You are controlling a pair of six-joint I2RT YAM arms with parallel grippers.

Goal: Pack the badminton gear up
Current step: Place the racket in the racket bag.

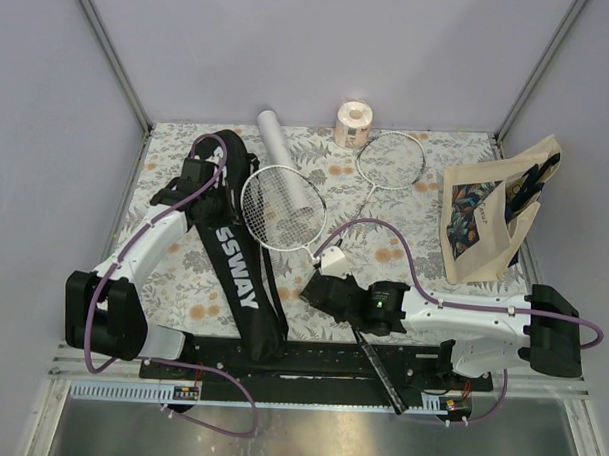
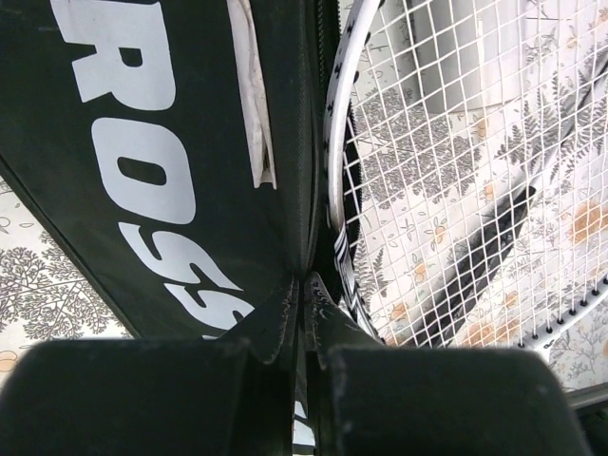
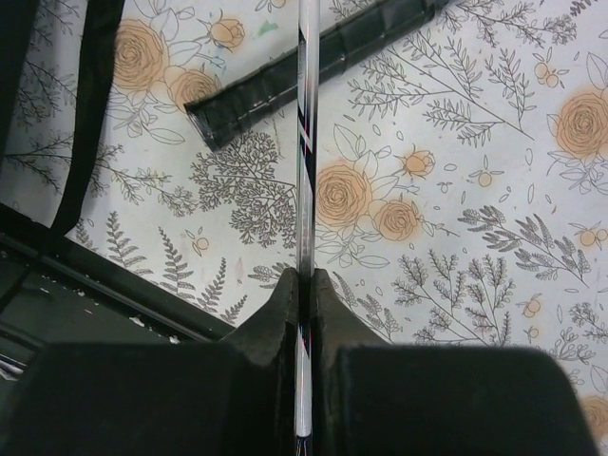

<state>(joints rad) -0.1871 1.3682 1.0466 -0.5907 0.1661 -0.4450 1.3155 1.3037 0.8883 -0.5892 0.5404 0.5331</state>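
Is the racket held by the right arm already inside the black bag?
No, the racket pinched in the right jaws shows its whole strung head beside the black bag.

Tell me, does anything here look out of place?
The head of one racket sits over the white tube, and its black handle pokes past the table's near edge. Nothing looks spilled or broken.
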